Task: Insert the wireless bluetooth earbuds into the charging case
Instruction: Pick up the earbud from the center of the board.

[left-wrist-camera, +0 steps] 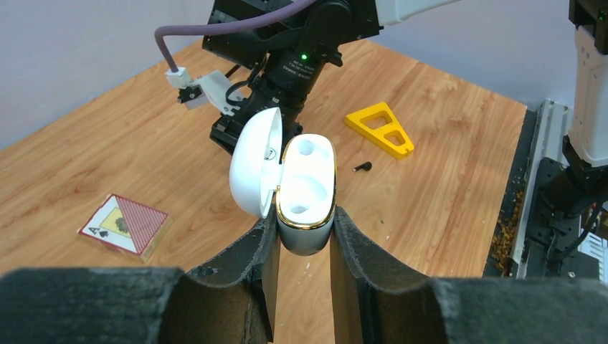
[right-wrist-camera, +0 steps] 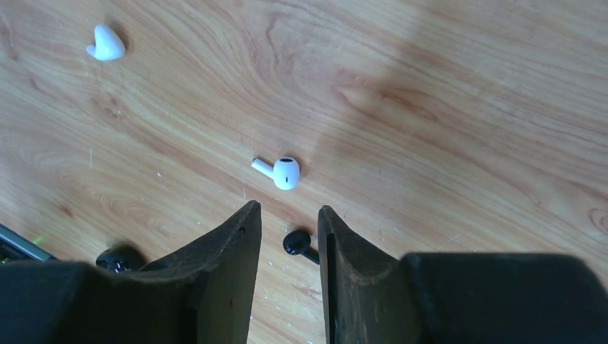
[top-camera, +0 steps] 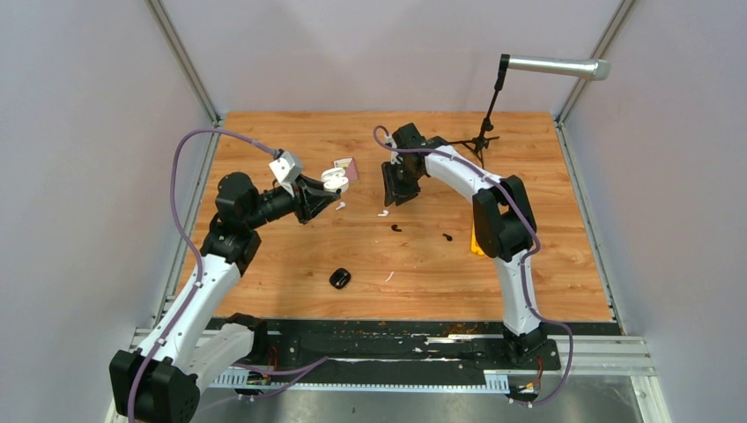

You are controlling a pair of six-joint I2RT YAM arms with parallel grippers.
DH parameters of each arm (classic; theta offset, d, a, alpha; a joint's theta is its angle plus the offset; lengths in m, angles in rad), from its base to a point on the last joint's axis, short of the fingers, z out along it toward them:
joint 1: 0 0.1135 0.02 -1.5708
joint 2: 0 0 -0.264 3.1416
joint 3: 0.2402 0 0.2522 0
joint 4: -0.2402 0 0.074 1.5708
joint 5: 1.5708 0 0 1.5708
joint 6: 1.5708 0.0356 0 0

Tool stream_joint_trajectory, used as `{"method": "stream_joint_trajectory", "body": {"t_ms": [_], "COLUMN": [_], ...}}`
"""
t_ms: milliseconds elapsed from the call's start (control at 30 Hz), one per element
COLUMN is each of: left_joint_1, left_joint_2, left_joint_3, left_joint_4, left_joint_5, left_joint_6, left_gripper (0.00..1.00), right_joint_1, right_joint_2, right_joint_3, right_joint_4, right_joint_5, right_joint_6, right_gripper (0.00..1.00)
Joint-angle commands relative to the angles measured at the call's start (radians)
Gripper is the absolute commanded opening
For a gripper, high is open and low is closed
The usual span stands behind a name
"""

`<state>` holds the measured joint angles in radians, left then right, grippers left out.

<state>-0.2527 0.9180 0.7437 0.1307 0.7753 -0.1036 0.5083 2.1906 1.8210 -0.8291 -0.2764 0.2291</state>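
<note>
Above the middle of the tabletop, toward its far side, the right end effector hangs pointing downward with its jaws partly apart and nothing gripped. A white earbud lies on the wood just beyond the fingertips, its stem pointing away from its bulb. A black earbud lies on the wood a little past the white one, toward the table's near edge. A second white earbud lies well apart, toward the left arm. To the left, the left end effector is closed on the lower body of the white charging case. It holds the case above the tabletop with the lid hinged open and both wells visibly empty. The step in hand appears to be the pick of the first earbud. The white earbud is the likely match for this case, so shift the right end effector until that earbud, not the black one, sits between the jaws. Align the jaws across the bulb, not along the thin stem, because the glossy shell will probably slip under an off-centre pinch. Lower until the fingertips almost touch the wood, then close gently. Keep the case steady and its wells facing the approaching arm. At insertion, the stem should enter the deeper end of a well first.
</note>
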Motion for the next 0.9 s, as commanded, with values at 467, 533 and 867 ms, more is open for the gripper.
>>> {"method": "stream_joint_trajectory", "body": {"t_ms": [467,533,867], "left_joint_1": [0.009,0.009,0.009], "left_joint_2": [-0.018,-0.017,-0.018], "left_joint_3": [0.024,0.021,0.011], "left_joint_4": [0.001,0.008,0.01], "left_joint_5": [-0.003,-0.005,-0.007], "left_joint_6": [0.029,0.026,0.023], "left_gripper": [0.0,0.0,0.0], "right_joint_1": [0.041,0.045,0.056], "right_joint_2": [0.098,0.106,0.09], "right_joint_3": [0.092,0.1,0.08], "right_joint_4": [0.006,0.01,-0.006], "right_joint_5": [0.09,0.091,0.095], "right_joint_6": [0.101,0.1,0.104], "right_gripper": [0.3,0.3,0.3]}}
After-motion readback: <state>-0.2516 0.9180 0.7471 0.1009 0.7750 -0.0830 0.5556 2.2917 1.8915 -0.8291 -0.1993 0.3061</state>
